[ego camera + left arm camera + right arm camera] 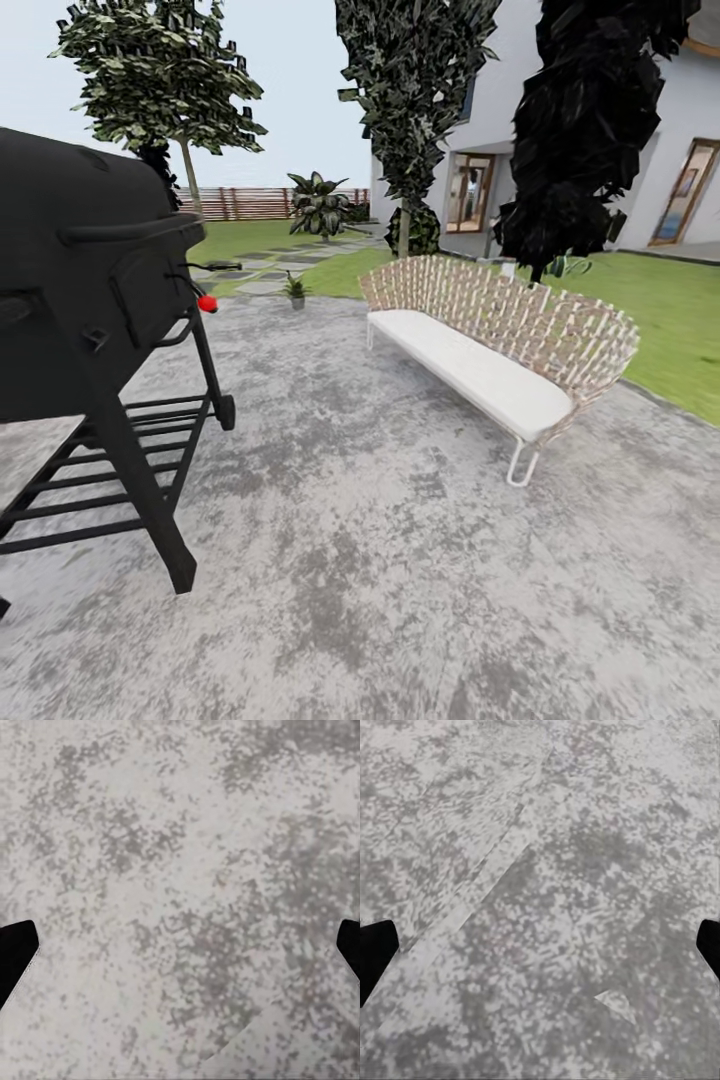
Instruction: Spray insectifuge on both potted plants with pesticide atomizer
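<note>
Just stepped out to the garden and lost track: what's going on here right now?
Nothing is being handled yet. The robot stands on the grey stone patio, between a black grill and a white bench. One small potted plant sits at the patio's far edge. Both wrist cameras look down at bare stone, with the left gripper and right gripper open and empty.

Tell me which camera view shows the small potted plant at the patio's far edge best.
The head view: the potted plant stands far off, past the black grill, small and whole. Both wrist views look at mottled grey patio stone, with dark fingertip corners at the edges.
</note>
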You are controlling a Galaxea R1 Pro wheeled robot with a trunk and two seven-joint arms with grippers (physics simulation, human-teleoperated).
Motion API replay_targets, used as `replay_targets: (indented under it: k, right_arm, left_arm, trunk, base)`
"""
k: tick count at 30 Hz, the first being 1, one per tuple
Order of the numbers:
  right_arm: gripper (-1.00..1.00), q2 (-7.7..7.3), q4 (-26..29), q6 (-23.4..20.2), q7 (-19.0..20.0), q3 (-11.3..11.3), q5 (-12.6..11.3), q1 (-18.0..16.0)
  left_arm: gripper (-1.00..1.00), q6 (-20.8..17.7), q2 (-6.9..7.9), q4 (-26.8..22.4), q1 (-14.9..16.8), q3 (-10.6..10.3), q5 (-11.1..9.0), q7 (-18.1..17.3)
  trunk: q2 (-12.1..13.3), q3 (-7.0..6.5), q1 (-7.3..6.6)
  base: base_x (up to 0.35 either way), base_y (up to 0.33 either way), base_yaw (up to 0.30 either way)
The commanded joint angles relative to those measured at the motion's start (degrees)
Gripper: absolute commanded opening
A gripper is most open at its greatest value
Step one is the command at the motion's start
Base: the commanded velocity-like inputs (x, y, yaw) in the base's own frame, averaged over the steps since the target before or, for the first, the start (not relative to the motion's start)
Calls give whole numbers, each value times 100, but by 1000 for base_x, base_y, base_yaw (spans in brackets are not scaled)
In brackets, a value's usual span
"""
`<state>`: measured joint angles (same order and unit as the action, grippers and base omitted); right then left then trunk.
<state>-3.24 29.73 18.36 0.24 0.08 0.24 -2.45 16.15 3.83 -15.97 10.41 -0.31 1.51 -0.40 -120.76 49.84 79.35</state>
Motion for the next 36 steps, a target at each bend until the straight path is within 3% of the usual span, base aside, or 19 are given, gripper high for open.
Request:
replay_targets:
  k: [1, 7, 36]
  right_arm:
    - [100, -1, -2, 17, 3, 1, 2, -1]
    - [100, -1, -7, 12, 3, 4, 2, -1]
    - [100, -1, -11, 16, 3, 9, 2, -1]
  left_arm:
    - [100, 20, 1, 6, 5, -2, 16, -4]
    - [100, 20, -4, 6, 5, -22, 16, -4]
    - [100, 20, 0, 13, 5, -30, 11, -4]
  trunk:
    - [-2, 5, 3]
    - [-2, 5, 3]
    - [-2, 5, 3]
  base:
    - [339, -65, 275]
    - [339, -70, 138]
    - [339, -72, 2]
